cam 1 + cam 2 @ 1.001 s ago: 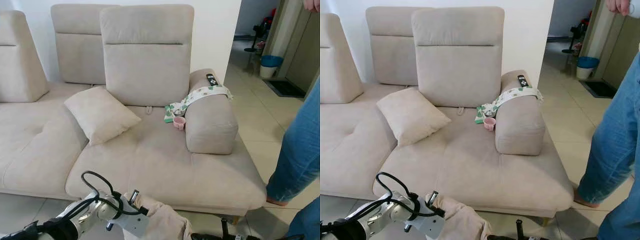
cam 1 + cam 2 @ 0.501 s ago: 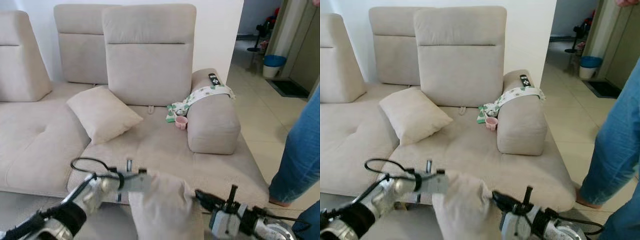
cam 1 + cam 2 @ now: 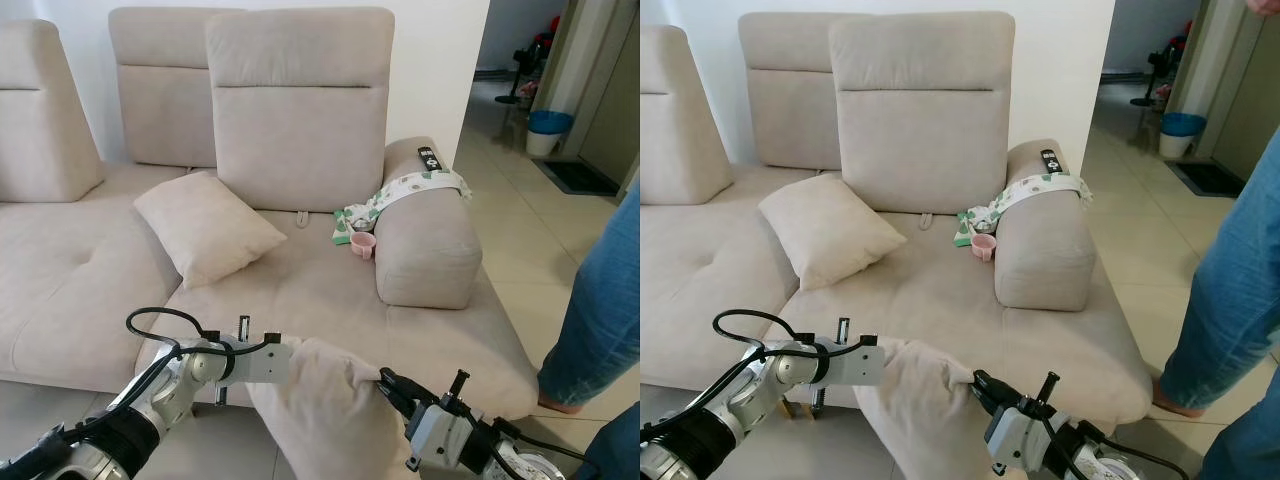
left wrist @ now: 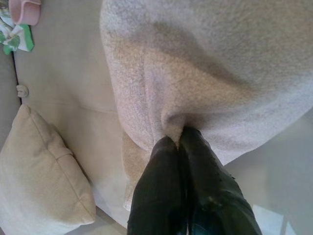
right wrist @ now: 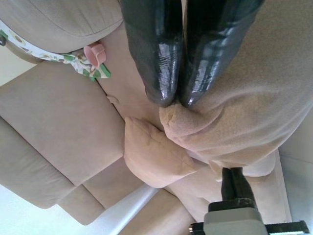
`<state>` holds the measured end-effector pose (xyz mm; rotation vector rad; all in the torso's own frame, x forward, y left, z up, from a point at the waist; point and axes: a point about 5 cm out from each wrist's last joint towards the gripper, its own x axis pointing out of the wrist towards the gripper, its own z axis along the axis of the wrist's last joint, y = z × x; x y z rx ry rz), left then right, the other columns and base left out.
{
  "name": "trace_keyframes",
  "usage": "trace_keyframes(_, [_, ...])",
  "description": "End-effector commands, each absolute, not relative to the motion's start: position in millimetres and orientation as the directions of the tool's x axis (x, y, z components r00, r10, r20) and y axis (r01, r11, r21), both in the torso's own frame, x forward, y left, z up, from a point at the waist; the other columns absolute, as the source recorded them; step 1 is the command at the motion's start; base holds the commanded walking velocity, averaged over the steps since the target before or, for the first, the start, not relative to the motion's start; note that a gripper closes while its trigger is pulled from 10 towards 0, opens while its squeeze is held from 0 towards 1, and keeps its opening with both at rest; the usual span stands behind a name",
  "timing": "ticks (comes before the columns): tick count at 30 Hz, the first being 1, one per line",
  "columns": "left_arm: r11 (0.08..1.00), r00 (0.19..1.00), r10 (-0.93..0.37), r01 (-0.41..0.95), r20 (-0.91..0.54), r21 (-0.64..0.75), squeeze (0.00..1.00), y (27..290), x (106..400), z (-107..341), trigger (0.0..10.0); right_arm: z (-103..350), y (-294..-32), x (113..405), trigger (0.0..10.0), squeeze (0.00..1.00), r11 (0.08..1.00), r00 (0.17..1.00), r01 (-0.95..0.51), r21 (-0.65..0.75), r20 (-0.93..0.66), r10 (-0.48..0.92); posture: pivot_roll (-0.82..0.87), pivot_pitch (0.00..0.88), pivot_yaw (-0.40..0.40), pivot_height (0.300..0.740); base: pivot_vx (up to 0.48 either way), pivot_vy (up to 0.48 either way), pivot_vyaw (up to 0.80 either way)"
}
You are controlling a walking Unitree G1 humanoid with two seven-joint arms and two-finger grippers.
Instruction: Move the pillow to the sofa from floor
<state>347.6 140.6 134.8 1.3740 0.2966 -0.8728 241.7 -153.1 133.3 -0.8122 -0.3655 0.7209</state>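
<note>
A beige pillow hangs in the air just in front of the sofa's front edge, held by two corners. My left gripper is shut on its left corner, and in the left wrist view the black fingers pinch a fold of the pillow. My right gripper is shut on the right corner, fingers closed on the fabric. The beige sofa lies right behind the pillow, its seat wide and flat.
A second beige cushion leans on the seat at left. A pink cup and a green-patterned cloth lie by the armrest, with a black remote on top. A person's jeans leg stands at right on the tiled floor.
Both grippers have come a little higher and nearer with the pillow, which now hangs slightly higher against the seat's front edge. The camera view is nearly unchanged since half a second ago.
</note>
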Motion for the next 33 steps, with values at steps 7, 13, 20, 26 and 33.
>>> trace_keyframes(7, [-0.098,0.638,-0.341,0.706,-0.69,0.701,0.0,140,346,130,10.0,160,-144,245,10.0,0.0,0.518,0.679,-0.374,-0.769,0.154,0.718,0.03,0.002,0.02,0.565,0.0,0.0,0.0])
trace_keyframes(13, [-0.11,0.636,-0.328,0.708,-0.698,0.697,0.0,141,347,130,10.0,166,-140,245,10.0,0.0,0.526,0.675,-0.365,-0.768,0.171,0.718,0.02,0.0,0.02,0.58,0.0,0.0,0.0])
trace_keyframes(20, [-0.109,0.646,-0.323,0.701,-0.692,0.705,0.0,142,349,135,10.0,170,-137,245,10.0,0.0,0.53,0.67,-0.356,-0.77,0.185,0.719,0.02,0.0,0.021,0.595,0.0,0.0,0.0])
trace_keyframes(26, [-0.104,0.658,-0.336,0.685,-0.673,0.721,0.0,138,352,140,10.0,172,-137,245,10.0,0.0,0.533,0.671,-0.348,-0.771,0.193,0.716,0.01,0.0,0.023,0.62,0.0,0.0,0.0])
trace_keyframes(33, [-0.114,0.658,-0.339,0.681,-0.673,0.723,0.0,136,353,141,10.0,174,-135,246,10.0,0.0,0.536,0.672,-0.343,-0.771,0.197,0.714,0.01,0.0,0.024,0.645,0.0,0.0,0.0])
